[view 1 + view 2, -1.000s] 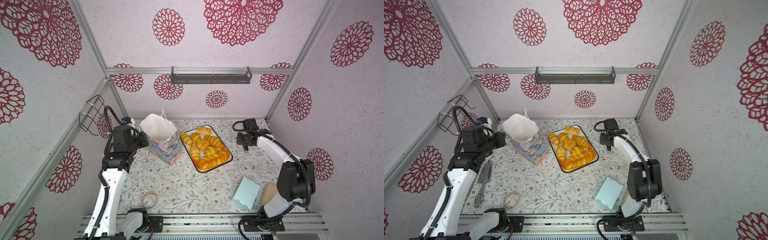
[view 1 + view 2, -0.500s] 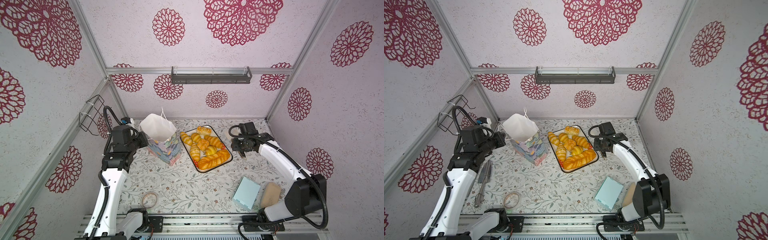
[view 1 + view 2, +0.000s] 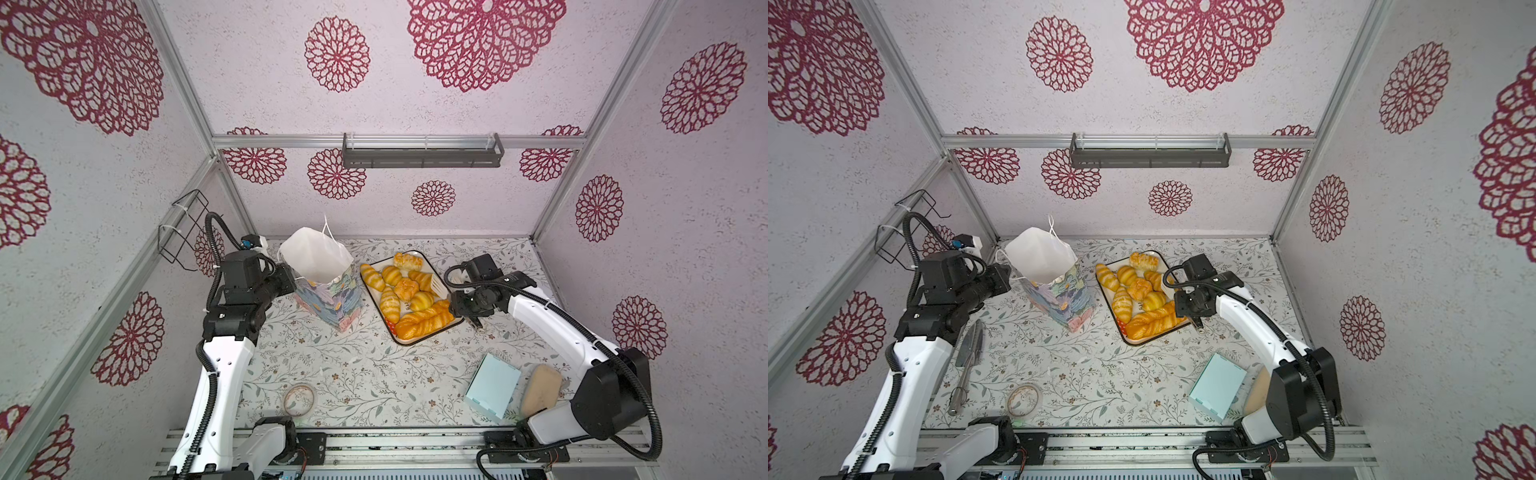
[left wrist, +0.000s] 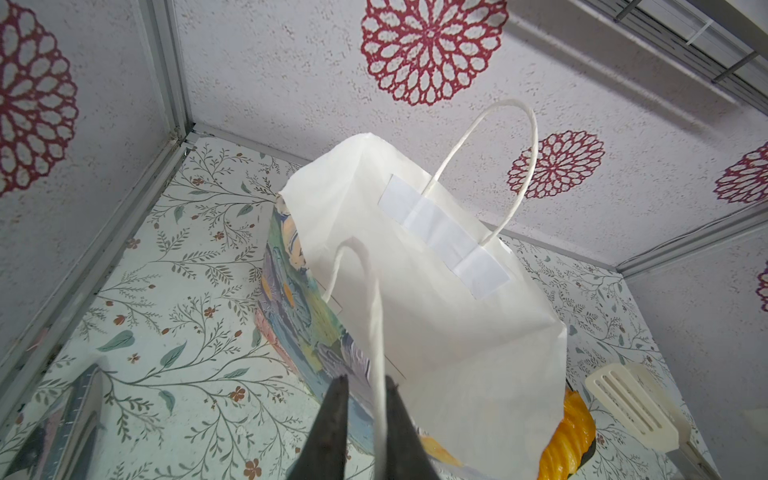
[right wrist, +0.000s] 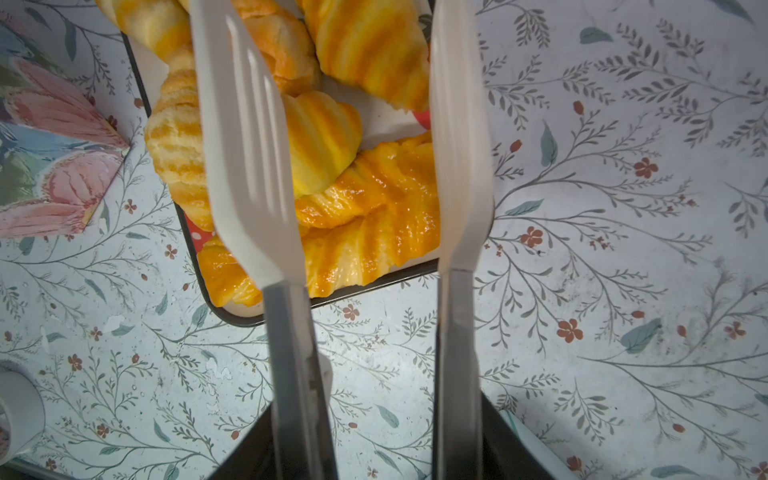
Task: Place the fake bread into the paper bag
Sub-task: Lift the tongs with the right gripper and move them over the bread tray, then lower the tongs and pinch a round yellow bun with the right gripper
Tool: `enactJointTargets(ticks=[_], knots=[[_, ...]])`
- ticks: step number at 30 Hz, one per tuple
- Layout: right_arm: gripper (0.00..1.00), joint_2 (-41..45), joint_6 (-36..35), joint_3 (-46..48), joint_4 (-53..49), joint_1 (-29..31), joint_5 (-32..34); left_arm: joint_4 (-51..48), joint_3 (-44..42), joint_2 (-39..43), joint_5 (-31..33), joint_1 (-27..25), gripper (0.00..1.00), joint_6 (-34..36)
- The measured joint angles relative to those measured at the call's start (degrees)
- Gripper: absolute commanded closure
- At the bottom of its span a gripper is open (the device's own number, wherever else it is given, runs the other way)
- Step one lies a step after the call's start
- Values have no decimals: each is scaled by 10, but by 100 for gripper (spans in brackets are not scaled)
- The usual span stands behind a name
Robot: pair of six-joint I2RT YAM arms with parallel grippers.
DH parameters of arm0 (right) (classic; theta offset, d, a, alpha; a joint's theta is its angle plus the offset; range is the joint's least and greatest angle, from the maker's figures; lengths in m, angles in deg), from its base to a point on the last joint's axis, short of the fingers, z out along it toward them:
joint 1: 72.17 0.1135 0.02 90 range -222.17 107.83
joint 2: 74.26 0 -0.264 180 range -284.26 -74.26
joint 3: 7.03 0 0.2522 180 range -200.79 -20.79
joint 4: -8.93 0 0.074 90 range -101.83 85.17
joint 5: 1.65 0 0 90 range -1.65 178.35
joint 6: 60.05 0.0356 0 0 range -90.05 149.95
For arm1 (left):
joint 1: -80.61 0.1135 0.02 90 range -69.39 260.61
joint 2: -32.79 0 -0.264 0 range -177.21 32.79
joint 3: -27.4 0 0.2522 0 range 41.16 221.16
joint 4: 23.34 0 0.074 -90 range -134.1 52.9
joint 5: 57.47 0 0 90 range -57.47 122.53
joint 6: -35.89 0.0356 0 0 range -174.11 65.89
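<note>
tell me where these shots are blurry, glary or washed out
Right wrist view: the tongs close to the lens are soft, and the braided loaf shows shiny glare spots. Left wrist view: the left gripper is dark and blurred, the paper bag inside nearly washed out. In both top views: sharp, evenly lit.

Both top views are bright and sharp, bowed at the edges. In the wrist views the white tongs [image 5: 249, 166] blur and the paper bag [image 4: 436, 324] glares.
</note>
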Motion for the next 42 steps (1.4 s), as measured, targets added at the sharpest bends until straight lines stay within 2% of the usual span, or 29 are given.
enactJointTargets(ticks=[5, 19, 38, 42], knots=[[37, -1, 0, 0, -1, 16, -10, 4, -1, 0, -4, 3, 83, -1], [30, -48, 4, 0, 9, 35, -19, 4, -1, -1, -2, 4, 82, 0], [30, -109, 0, -29, 20, 50, -30, 3, -1, -1, 5, 5, 82, 2], [33, -116, -1, -29, 20, 54, -30, 3, -1, -1, 5, 5, 82, 2]])
